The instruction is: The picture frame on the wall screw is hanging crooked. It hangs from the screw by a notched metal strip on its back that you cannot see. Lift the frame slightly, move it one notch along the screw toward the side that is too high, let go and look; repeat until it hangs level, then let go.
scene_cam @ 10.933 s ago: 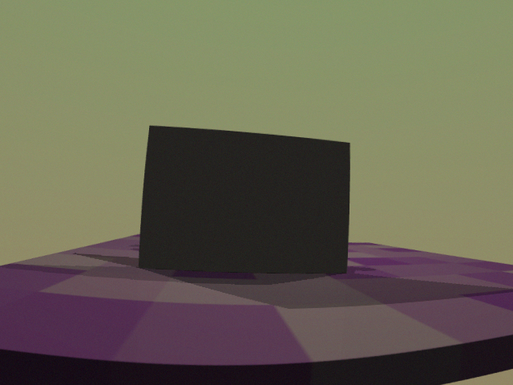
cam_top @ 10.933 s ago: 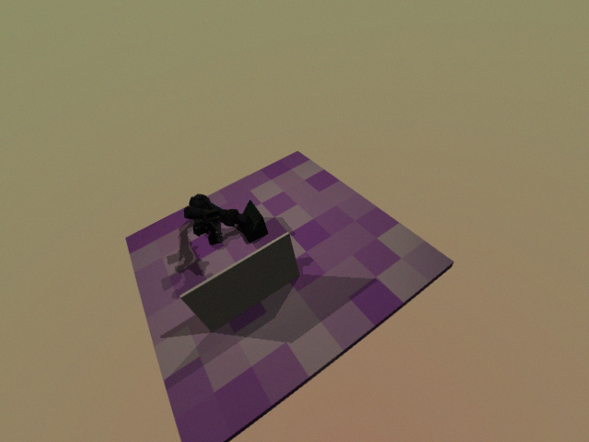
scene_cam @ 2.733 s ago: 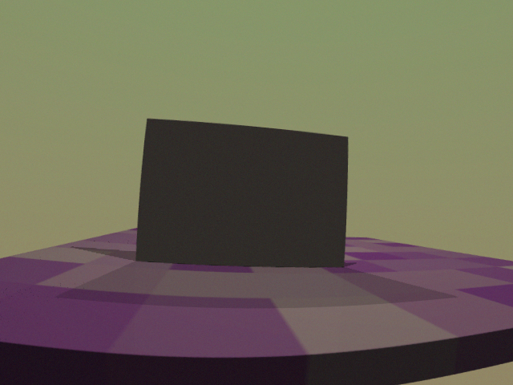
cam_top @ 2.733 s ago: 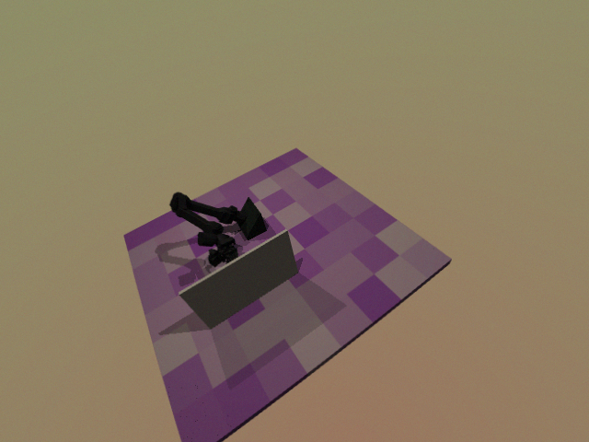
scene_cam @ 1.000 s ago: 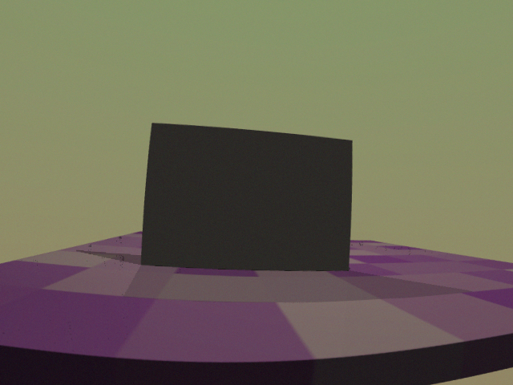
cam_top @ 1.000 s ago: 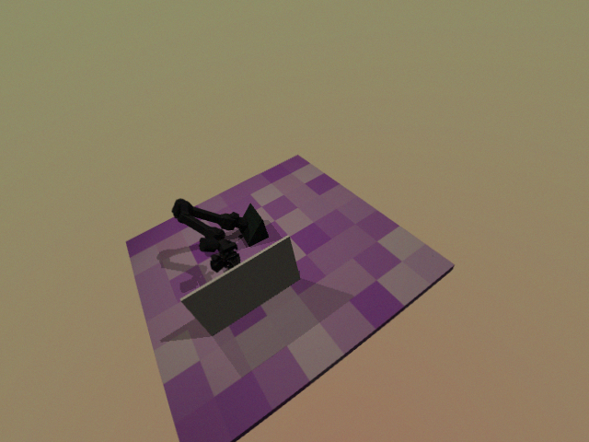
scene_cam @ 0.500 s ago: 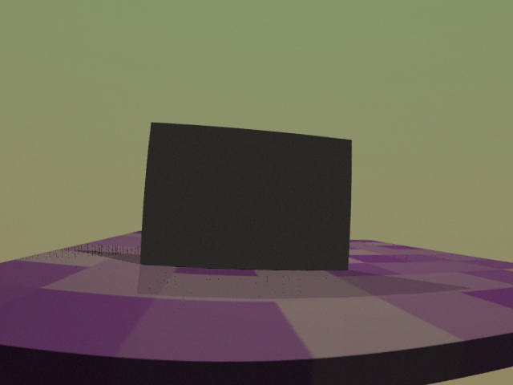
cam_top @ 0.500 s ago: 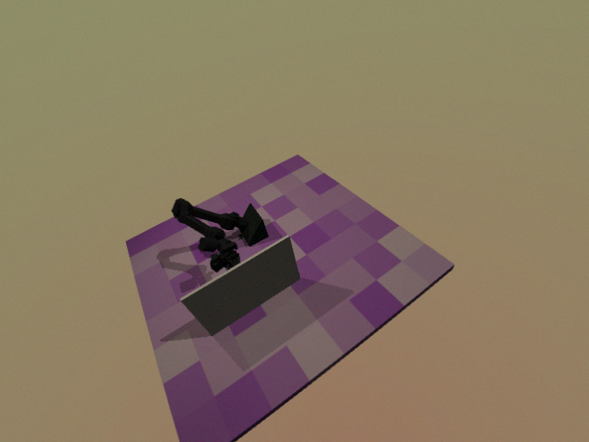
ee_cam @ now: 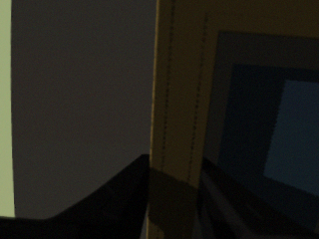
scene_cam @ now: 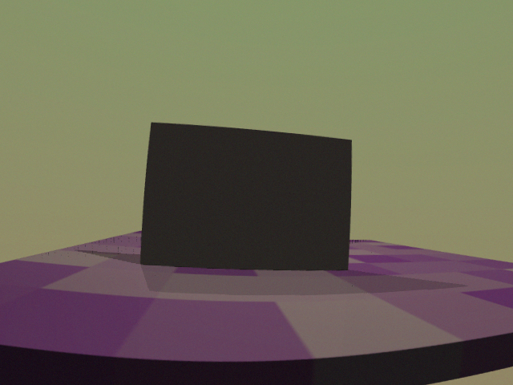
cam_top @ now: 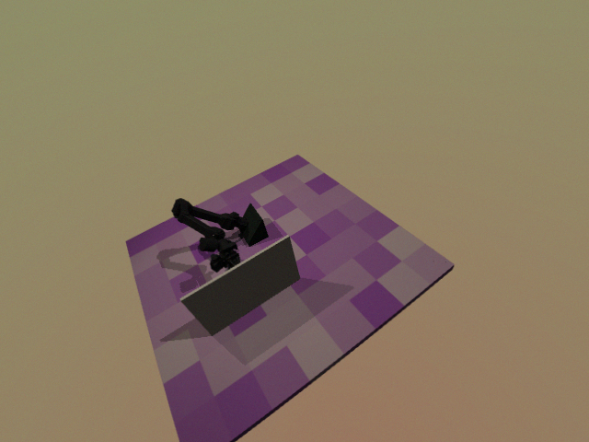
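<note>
1. With the wrist view selected, I see my gripper (ee_cam: 172, 164) at the bottom centre of the frame, its jaws clenched on the side rail of the picture frame (ee_cam: 180, 100)
2. In that view, the frame fills the centre and right, its blue picture (ee_cam: 298, 134) at the right edge and the grey wall (cam_top: 245, 285) (scene_cam: 246, 199) (ee_cam: 82, 105) at left
3. In the top view, I find the black arm (cam_top: 204, 215) left of centre, behind the wall
4. In the exterior view, the wall stands mid-frame on the purple checkered surface (cam_top: 328, 328) (scene_cam: 215, 327), hiding the arm
</note>
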Controlling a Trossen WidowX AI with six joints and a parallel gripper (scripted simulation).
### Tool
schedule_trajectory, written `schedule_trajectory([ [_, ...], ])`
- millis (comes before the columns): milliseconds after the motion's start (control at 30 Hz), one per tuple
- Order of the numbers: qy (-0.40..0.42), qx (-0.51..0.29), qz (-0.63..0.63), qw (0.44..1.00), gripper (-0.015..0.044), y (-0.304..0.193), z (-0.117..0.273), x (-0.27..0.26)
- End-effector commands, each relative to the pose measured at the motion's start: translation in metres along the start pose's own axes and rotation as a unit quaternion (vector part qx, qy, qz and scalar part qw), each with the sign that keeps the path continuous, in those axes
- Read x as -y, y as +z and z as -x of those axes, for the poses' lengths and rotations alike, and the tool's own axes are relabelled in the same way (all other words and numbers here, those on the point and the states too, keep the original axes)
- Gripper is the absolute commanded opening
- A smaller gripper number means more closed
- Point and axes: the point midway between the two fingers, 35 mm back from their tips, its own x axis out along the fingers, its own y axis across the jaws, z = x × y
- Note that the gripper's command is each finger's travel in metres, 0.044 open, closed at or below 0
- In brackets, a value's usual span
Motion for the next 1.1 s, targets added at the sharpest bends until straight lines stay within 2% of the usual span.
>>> schedule_trajectory([
  [0, 0.011, 0.001, -0.002, 1.0, 0.0, 0.0029, -0.0007, -0.006],
  [1067, 0.011, 0.001, -0.002, 1.0, 0.0, 0.0087, -0.0006, -0.0051],
])
